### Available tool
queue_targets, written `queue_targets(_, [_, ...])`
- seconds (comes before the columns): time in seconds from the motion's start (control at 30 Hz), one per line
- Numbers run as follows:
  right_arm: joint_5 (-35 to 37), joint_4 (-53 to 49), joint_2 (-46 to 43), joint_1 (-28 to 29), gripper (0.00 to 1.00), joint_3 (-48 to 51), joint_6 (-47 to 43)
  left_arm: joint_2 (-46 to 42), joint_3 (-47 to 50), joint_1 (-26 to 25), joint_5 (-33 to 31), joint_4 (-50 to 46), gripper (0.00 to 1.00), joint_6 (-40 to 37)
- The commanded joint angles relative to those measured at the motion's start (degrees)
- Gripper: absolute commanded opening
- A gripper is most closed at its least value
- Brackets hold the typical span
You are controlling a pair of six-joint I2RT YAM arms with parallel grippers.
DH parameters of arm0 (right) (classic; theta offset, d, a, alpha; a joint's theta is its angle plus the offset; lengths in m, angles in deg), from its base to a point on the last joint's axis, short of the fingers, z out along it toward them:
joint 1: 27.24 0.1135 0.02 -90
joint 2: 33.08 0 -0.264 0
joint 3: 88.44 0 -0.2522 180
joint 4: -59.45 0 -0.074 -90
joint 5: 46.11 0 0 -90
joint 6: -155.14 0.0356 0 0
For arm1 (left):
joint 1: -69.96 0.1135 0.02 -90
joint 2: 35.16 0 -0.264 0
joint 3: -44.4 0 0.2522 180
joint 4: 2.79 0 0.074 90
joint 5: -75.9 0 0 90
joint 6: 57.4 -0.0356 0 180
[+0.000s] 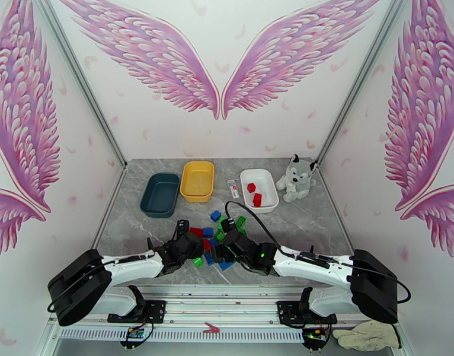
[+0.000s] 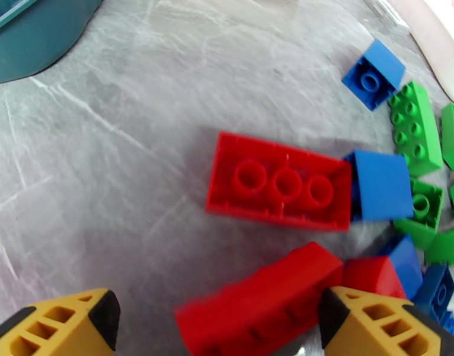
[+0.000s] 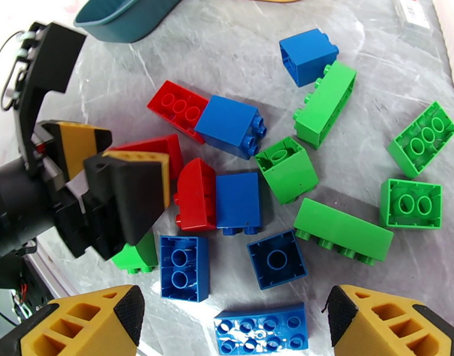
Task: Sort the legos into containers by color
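The legos [image 1: 218, 237], red, green and blue, lie heaped on the grey table just ahead of both grippers. My left gripper [image 1: 188, 244] is open and low, and a blurred red oblong brick [image 2: 259, 307] lies between its yellow fingers [image 2: 67, 324]. Past it rests an upturned red brick [image 2: 280, 185]. My right gripper [image 3: 236, 327] is open above the pile, over a flat blue brick [image 3: 261, 329]. The left gripper [image 3: 108, 167] straddles the red brick [image 3: 159, 146] in the right wrist view. The containers stand behind: teal [image 1: 160, 195], yellow [image 1: 198, 180], and white [image 1: 267, 184] holding two red bricks [image 1: 257, 199].
A plush husky [image 1: 296, 178] sits right of the white tray. A small white-and-red tube [image 1: 232, 187] lies between the yellow and white trays. Walls close the table in on the left, right and back. A glove [image 1: 366, 336] lies off the front right corner.
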Motion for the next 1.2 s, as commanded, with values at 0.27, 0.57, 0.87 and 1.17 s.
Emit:
queue_targets(0.27, [1.1,0.7,-1.2,0.5,0.88,0.8,0.7,0.5,-0.9,-0.4,1.6,-2.2,0.95,-1.4])
queue_targets(0.57, [1.6,0.2,-2.0,0.5,0.88,1.0,0.6,9.5,-4.2,-0.7,1.4,0.6,0.93,-1.3])
queue_targets(0.87, [1.6,0.3,-2.3,0.5,0.88,1.3,0.8,11.2,-6.7,-0.8,0.8,0.4,0.85,-2.3])
queue_targets(1.17, [2.0,0.0,-2.6,0.5,0.88,1.2,0.8,10.2,-6.5,-1.1,0.8,0.6,0.52,-2.5])
